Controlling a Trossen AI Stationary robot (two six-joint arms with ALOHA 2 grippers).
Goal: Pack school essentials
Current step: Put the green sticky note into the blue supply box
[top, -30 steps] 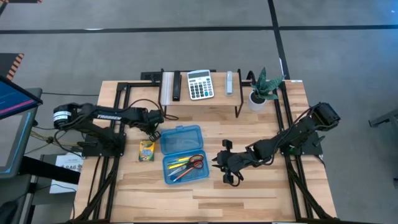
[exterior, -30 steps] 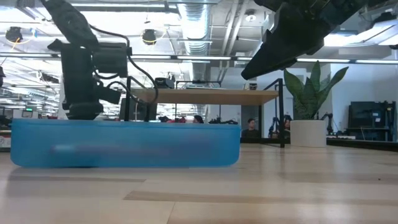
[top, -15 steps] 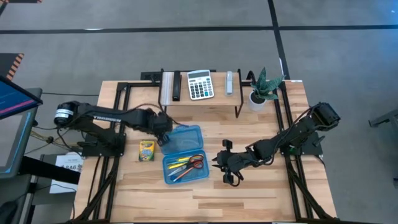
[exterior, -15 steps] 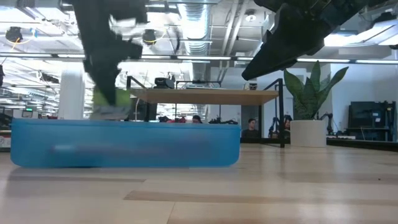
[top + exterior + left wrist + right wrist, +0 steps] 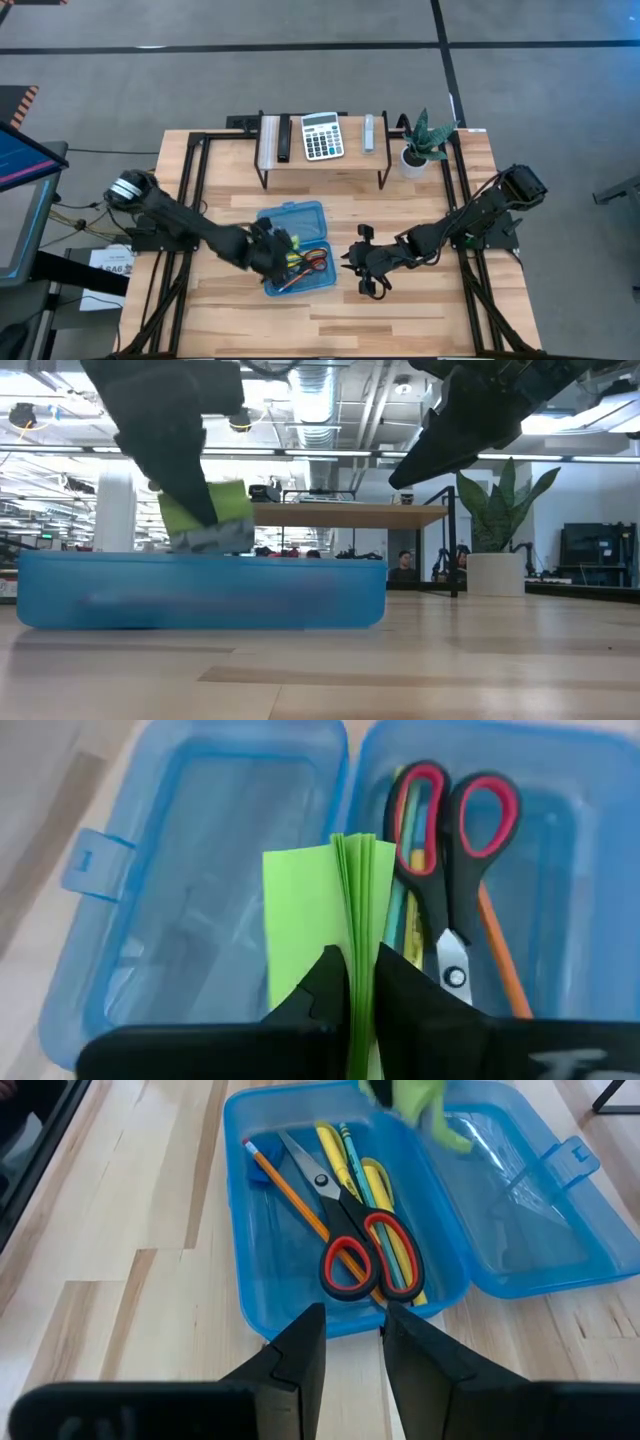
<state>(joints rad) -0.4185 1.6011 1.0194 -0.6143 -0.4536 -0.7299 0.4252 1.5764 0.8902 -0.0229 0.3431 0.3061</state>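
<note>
Over the open box: left hand point(image 5: 352, 985), fingers clamped on the lime-green sticky-note pad point(image 5: 335, 910), held edge-up.
Sticky-note pad: above the blue plastic box point(image 5: 297, 248), near the hinge between lid and tray; in the low view it hangs just over the box wall.
Box tray: red-handled scissors point(image 5: 352, 1238), yellow and orange pencils point(image 5: 300, 1198) lying inside.
Right hand point(image 5: 350, 1342): above the bench point(image 5: 420, 300) just beside the tray, fingers slightly apart, gripping nothing.
Shelf at the bench's far edge: calculator point(image 5: 322, 136); potted plant point(image 5: 424, 140) beside it.
</note>
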